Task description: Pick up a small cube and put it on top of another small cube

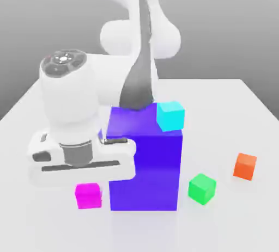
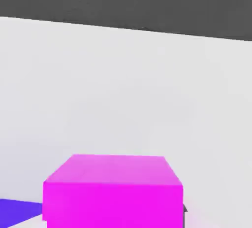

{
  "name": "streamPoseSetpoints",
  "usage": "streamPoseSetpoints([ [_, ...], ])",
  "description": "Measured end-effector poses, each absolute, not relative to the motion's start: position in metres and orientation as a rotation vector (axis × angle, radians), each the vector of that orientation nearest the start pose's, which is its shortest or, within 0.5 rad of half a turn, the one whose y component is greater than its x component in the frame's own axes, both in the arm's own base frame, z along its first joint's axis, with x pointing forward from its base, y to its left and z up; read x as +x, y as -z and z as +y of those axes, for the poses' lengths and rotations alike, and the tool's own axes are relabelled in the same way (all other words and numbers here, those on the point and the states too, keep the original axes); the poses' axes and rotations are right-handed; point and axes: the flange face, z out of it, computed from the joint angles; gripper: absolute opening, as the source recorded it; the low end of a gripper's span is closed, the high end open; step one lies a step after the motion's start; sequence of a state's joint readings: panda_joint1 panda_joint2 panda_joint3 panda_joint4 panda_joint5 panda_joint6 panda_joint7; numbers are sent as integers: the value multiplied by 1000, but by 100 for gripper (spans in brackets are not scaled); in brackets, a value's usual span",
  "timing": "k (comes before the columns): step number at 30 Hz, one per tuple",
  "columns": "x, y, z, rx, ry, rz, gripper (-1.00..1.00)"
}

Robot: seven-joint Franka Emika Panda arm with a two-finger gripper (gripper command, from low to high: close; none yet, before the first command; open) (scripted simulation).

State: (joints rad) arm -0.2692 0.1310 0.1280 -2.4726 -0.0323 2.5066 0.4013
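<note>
The magenta cube (image 1: 88, 195) is held above the table (image 1: 240, 218), beside the blue-purple block (image 1: 146, 164), in the gripper (image 1: 87, 183).

The arm is glossy white with rounded, bulbous joint housings. A dark grey tapering strip runs down the link above the big blue-purple block (image 1: 146, 164). The wrist housing is a fat white cylinder capped by a dark grey disc with small pale markings. Below it a grey collar joins a flat white hand body with dark slots.
</note>
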Motion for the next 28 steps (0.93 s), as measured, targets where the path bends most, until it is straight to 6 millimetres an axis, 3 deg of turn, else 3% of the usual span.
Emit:
streamPoseSetpoints([
  [8, 457, -247, 63, -3152, -150, 94, -100],
  [13, 393, -251, 158, -3105, -102, -520, -100],
  [18, 338, -246, 164, -3062, -21, -706, -100],
  [25, 329, -187, 162, -3058, -2, -725, -100],
  [26, 328, -180, 162, -3058, -2, -727, 100],
  [28, 328, -180, 162, -3058, -2, -727, 100],
])
